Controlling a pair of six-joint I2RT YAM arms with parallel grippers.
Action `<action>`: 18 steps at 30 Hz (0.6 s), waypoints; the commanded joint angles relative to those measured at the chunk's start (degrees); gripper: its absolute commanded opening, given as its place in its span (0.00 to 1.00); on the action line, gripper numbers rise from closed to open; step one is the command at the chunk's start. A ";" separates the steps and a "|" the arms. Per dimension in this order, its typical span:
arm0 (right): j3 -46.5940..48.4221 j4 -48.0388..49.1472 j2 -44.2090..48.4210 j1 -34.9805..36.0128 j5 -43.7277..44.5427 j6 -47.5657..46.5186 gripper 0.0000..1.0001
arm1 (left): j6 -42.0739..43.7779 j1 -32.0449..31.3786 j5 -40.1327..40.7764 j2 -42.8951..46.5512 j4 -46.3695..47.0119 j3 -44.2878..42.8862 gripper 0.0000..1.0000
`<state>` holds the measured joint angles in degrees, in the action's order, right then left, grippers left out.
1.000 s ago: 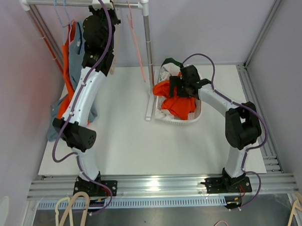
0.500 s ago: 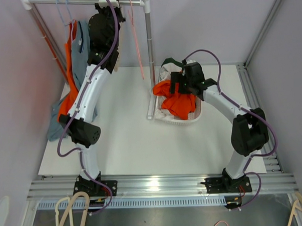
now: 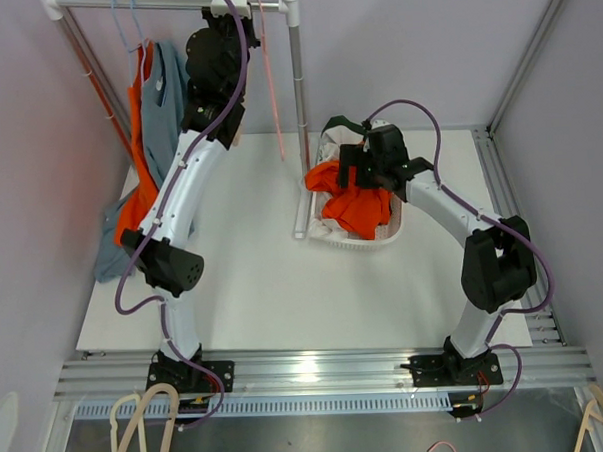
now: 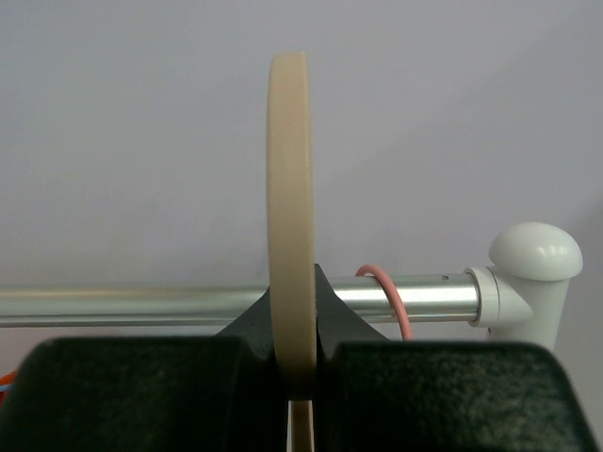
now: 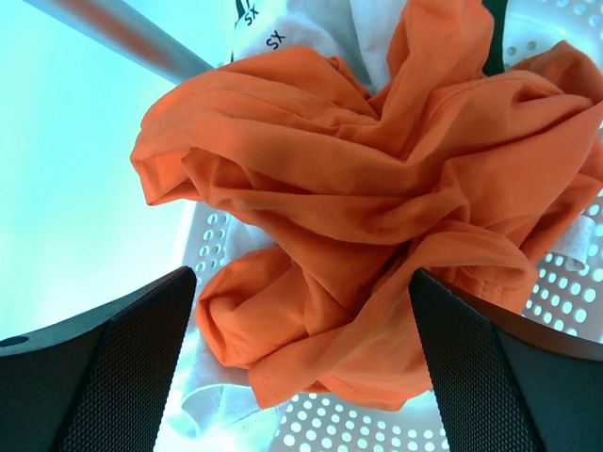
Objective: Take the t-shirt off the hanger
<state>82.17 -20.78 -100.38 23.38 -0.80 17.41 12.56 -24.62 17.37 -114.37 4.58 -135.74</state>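
Up top, rail [image 4: 141,303] and post [image 3: 297,116] bar my way | hung shirts [image 3: 166,102] crowd left | basket [image 3: 357,244] blocks right | table [image 3: 254,278] centre passable

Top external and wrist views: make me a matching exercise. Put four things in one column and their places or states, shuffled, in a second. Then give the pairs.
Things
1. cream hanger
2. pink hanger
3. grey-blue shirt
4. right end effector

Places or states
A. open above the basket of clothes
B. hooked on the rail near its white end cap
C. clamped in the left end effector
D. hanging at the rail's left end

Pairs: 1-C, 2-B, 3-D, 4-A
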 commanded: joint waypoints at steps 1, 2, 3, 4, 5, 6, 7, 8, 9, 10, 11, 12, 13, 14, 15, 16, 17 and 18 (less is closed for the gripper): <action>-0.43 1.97 2.73 -0.08 -1.40 0.34 1.00 | 0.63 0.10 0.91 -1.48 -4.14 0.47 0.00; -0.43 1.88 2.73 -0.08 -1.40 0.43 0.99 | 0.19 0.19 1.00 -1.39 -4.14 1.00 0.01; -0.52 2.05 2.91 -0.08 -1.40 0.43 0.99 | -0.25 0.45 0.83 -1.47 -4.66 1.09 0.01; -0.61 2.05 2.99 -0.08 -1.49 0.35 1.00 | -0.95 0.63 0.39 -1.56 -6.23 0.57 0.01; -0.70 1.88 3.26 -0.08 -1.49 0.34 1.00 | -2.78 1.41 -0.66 -1.74 -6.86 0.31 0.01; -0.78 1.97 3.43 -0.08 -1.57 0.34 0.99 | -3.50 1.68 -1.19 -2.00 -7.56 0.04 0.01; -0.96 2.14 3.52 -0.08 -1.66 0.34 1.00 | -4.72 2.29 -1.45 -2.17 -9.05 -0.92 0.01; -1.05 2.23 3.70 -0.08 -1.84 0.26 1.00 | -5.17 2.47 -1.98 -2.35 -9.76 -1.10 0.01; -1.05 2.23 3.87 -0.08 -1.84 0.34 0.99 | -5.43 2.65 -2.25 -2.44 -10.29 -1.19 0.01; -1.14 2.23 3.87 -0.08 -1.84 0.26 0.99 | -5.87 2.82 -2.34 -2.44 -10.64 -1.28 0.01; -1.14 2.23 3.96 -0.08 -1.93 0.34 0.99 | -6.23 3.17 -2.68 -2.44 -11.43 -1.37 0.01; -1.14 2.14 4.14 -0.08 -2.01 0.34 1.00 | -6.66 3.44 -2.86 -2.35 -11.87 -1.28 0.01; -1.14 2.23 4.22 -0.08 -2.01 0.34 0.99 | -7.28 3.79 -3.04 -2.18 -12.13 -1.28 0.01; -1.14 2.23 4.23 -0.08 -2.10 0.34 0.99 | -7.63 4.05 -3.39 -2.09 -12.66 -1.19 0.01; -1.14 2.23 4.31 -0.08 -2.36 0.34 1.00 | -7.72 4.14 -4.09 -2.18 -12.84 -1.28 0.01; -1.14 2.23 4.40 -0.08 -2.45 0.26 1.00 | -7.81 4.23 -4.35 -2.09 -13.01 -1.37 0.01; -1.14 2.14 4.49 -0.08 -2.45 0.34 0.99 | -7.90 4.32 -4.53 -2.09 -13.28 -1.37 0.01; -1.31 2.32 4.75 -0.08 -2.45 0.26 0.99 | -7.99 4.41 -5.23 -2.09 -13.63 -1.19 0.01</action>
<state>81.06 -20.60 -98.41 23.38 -2.26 17.43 6.24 -21.56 13.13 -114.37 0.75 -137.27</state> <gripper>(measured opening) 0.993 0.066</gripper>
